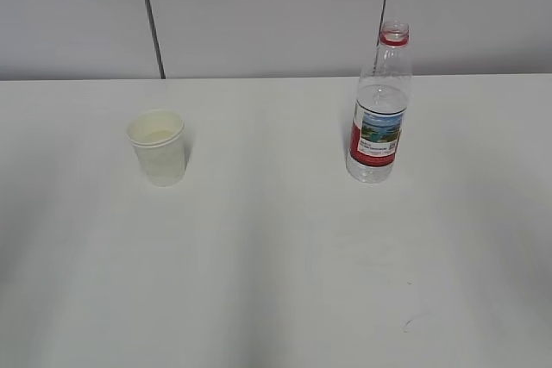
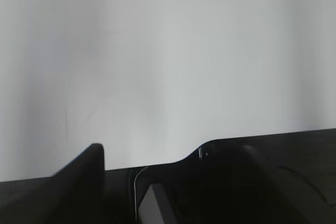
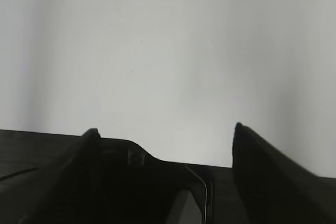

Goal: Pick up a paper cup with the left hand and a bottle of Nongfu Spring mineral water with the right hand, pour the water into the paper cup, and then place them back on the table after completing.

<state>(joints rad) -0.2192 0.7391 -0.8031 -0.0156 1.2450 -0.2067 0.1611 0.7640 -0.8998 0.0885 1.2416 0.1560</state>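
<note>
A pale paper cup [image 1: 158, 146] stands upright on the left of the white table [image 1: 276, 256]. A clear Nongfu Spring bottle [image 1: 379, 109] with a red and white label and a red neck ring stands upright on the right, with no cap on. The water [image 1: 379, 96] in it is clear. Neither arm shows in the exterior view. In the left wrist view my left gripper [image 2: 173, 153] is open and empty over bare white table. In the right wrist view my right gripper [image 3: 165, 129] is open and empty over bare table. Neither wrist view shows the cup or the bottle.
A grey panelled wall [image 1: 259, 15] runs along the table's far edge. A small scuff mark [image 1: 407, 325] lies on the tabletop at the front right.
</note>
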